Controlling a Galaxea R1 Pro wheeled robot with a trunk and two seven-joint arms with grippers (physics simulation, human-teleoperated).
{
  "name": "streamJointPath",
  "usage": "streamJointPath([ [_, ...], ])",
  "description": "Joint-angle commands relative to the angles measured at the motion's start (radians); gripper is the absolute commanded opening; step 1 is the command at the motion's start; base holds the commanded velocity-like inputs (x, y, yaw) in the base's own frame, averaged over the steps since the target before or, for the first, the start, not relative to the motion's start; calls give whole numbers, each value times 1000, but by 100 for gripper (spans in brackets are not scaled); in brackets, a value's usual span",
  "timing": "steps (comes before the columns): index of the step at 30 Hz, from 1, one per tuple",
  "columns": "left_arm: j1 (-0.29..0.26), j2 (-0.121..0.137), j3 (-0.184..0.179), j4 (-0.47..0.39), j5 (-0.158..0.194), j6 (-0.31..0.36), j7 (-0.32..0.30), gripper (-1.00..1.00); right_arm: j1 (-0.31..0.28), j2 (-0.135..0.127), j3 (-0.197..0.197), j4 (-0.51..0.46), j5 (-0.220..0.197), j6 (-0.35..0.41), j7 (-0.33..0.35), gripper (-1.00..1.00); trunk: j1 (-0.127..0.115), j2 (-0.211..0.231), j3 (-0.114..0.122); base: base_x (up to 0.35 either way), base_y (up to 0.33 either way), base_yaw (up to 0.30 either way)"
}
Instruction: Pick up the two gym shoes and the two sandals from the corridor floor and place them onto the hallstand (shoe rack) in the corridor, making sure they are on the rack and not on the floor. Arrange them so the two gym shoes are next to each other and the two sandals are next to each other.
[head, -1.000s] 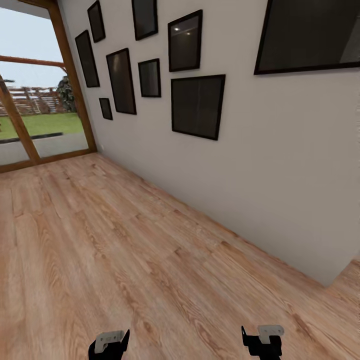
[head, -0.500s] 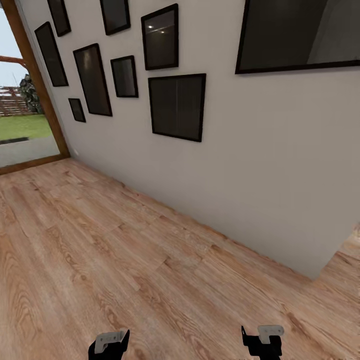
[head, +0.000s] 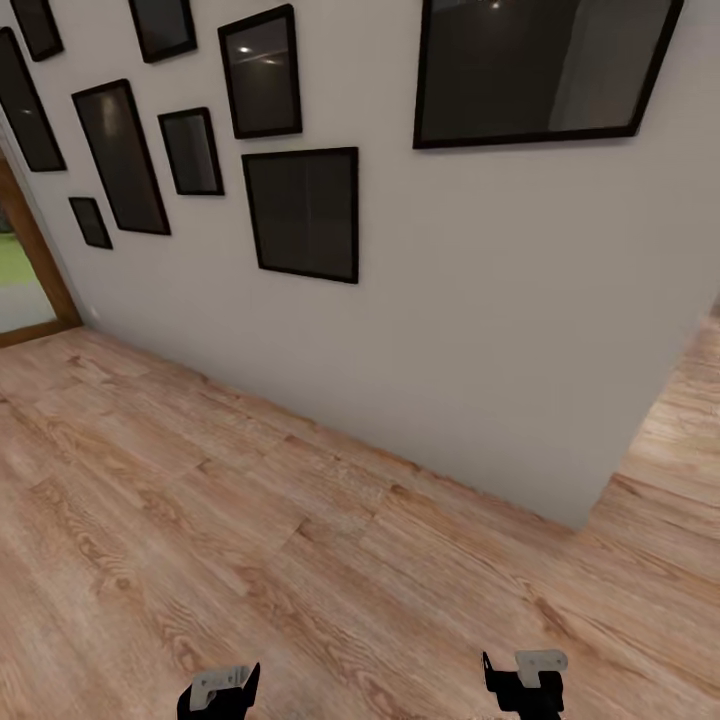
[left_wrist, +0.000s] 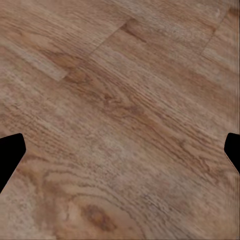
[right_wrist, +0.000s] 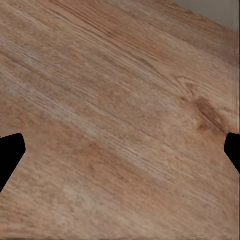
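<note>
The gym shoes, the sandals and the hallstand are out of view. Light brown wood-grain corridor floor (head: 250, 520) spreads ahead of me. My left gripper (head: 218, 690) and right gripper (head: 525, 685) hang low at the bottom edge of the head view, both above bare planks. In the left wrist view the left gripper (left_wrist: 120, 155) is open, its dark fingertips (left_wrist: 10, 152) far apart over the floor (left_wrist: 125, 100). The right gripper (right_wrist: 120, 155) is open in the same way over planks (right_wrist: 110, 100), with nothing between its fingers.
A grey-white wall (head: 480, 330) runs diagonally across the view and carries several black-framed pictures (head: 305, 215). It ends at a corner (head: 582, 515), and the floor goes on past it at the right (head: 670, 450). A wooden door frame (head: 35, 260) stands at the far left.
The camera has turned right: the wall and pictures have slid left in the picture, the glass door is almost out of frame, and the wall's corner sits nearer the middle. Both grippers hold their pose.
</note>
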Motion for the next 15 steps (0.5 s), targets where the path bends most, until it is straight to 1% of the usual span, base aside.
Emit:
streamJointPath([
  [1, 0, -1, 9, 0, -9, -3, -5, 100, -1, 0, -5, 2, 11, -3, -6, 100, 0, 0, -1, 0, 0, -265],
  [15, 0, -1, 9, 0, -10, -3, -5, 100, -1, 0, -5, 2, 11, -3, -6, 100, 0, 0, -1, 0, 0, -265],
])
